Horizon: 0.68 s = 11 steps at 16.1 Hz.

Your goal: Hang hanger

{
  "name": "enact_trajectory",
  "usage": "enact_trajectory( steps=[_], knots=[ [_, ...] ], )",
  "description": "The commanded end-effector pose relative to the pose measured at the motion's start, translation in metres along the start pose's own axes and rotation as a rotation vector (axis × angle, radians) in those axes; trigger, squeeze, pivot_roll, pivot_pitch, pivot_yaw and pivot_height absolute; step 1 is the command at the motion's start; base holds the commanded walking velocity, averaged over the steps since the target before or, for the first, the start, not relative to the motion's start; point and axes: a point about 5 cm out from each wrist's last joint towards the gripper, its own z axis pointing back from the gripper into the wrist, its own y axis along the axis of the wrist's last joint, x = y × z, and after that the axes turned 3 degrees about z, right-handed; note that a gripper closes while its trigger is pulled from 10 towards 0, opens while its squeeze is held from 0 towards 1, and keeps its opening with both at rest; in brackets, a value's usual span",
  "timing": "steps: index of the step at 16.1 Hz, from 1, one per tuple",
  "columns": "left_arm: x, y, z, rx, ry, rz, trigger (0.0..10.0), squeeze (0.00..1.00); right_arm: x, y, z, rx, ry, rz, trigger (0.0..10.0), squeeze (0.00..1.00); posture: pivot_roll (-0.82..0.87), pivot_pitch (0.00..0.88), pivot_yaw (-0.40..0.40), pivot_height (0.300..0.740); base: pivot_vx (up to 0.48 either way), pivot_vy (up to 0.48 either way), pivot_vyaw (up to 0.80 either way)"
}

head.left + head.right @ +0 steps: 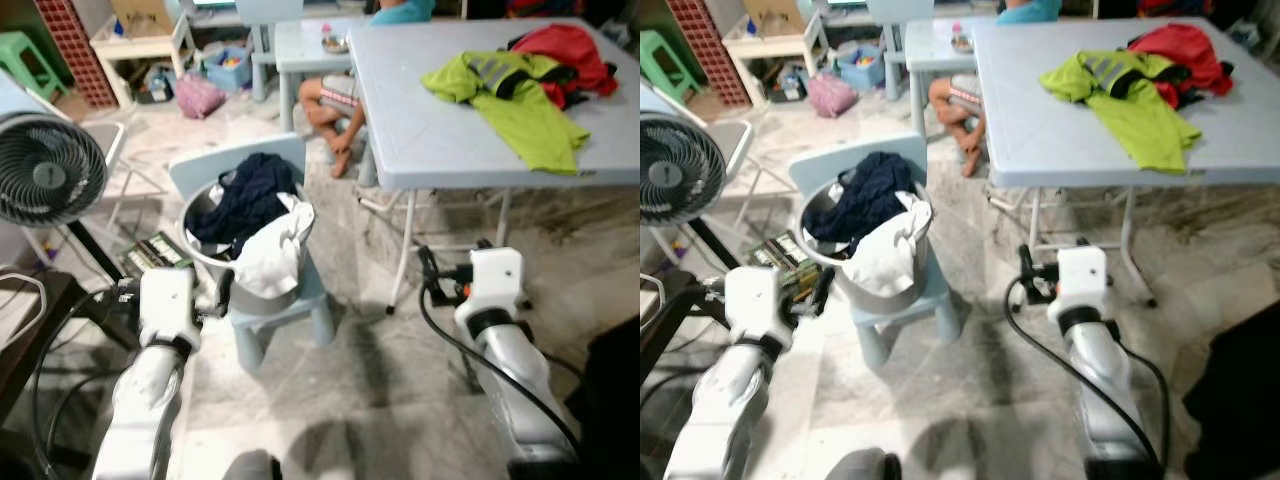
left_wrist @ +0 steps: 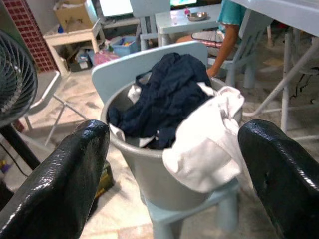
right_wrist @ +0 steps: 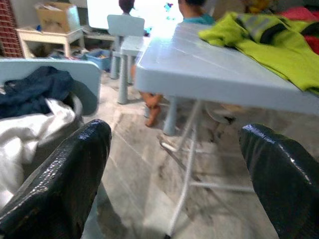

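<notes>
A grey bucket (image 1: 262,300) stands on a small light blue chair (image 1: 312,292), just ahead of me on the left. A navy garment (image 1: 245,200) and a white garment (image 1: 275,255) spill out of it. My left gripper (image 1: 218,292) is held low beside the bucket and is open; in the left wrist view its fingers (image 2: 65,179) frame the bucket (image 2: 164,189). My right gripper (image 1: 430,272) is open near the folding table's legs (image 3: 187,184). A yellow-green jacket (image 1: 520,95) and a red garment (image 1: 570,50) lie on the light blue table (image 1: 430,130).
A standing fan (image 1: 45,170) is at my left. A person's legs (image 1: 335,105) show on the floor behind the table, by a small chair and table (image 1: 300,45). Cables (image 1: 60,380) trail on the floor at lower left. Bare tiled floor (image 1: 370,390) lies ahead.
</notes>
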Motion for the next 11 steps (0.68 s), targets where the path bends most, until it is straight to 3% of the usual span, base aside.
enact_trajectory(
  steps=[1, 3, 5, 7, 9, 11],
  knots=[
    [-0.001, 0.004, 0.002, 0.016, -0.006, -0.002, 10.0, 0.00, 0.015, -0.005, 0.008, -0.035, -0.067, -0.017, 10.0, 0.00, -0.02, 0.050, 0.025, 0.740, 0.000, 0.000, 0.00],
    [-0.001, 0.005, 0.002, 0.014, -0.006, 0.005, 10.0, 0.00, 0.019, -0.006, 0.009, -0.052, -0.099, -0.059, 10.0, 0.00, -0.03, 0.056, 0.038, 0.740, 0.000, 0.000, 0.00],
    [0.004, 0.012, -0.004, 0.036, -0.019, 0.015, 10.0, 0.00, 0.021, 0.003, 0.002, -0.042, -0.080, -0.033, 10.0, 0.00, -0.03, 0.059, 0.045, 0.740, 0.000, 0.000, 0.00],
    [0.005, 0.015, -0.005, 0.039, -0.029, -0.001, 10.0, 0.00, 0.035, -0.005, 0.007, -0.158, -0.142, -0.075, 10.0, 0.00, -0.04, 0.062, 0.045, 0.740, 0.000, 0.000, 0.00],
    [0.001, 0.014, -0.002, 0.034, -0.024, 0.013, 10.0, 0.00, 0.041, -0.001, 0.012, -0.165, -0.098, -0.054, 10.0, 0.00, -0.04, 0.063, 0.047, 0.740, 0.000, 0.000, 0.00],
    [-0.003, 0.010, 0.005, 0.026, -0.007, 0.012, 10.0, 0.00, 0.035, 0.008, 0.017, -0.132, 0.007, 0.009, 10.0, 0.00, -0.05, 0.075, 0.044, 0.740, 0.000, 0.000, 0.00]
  ],
)
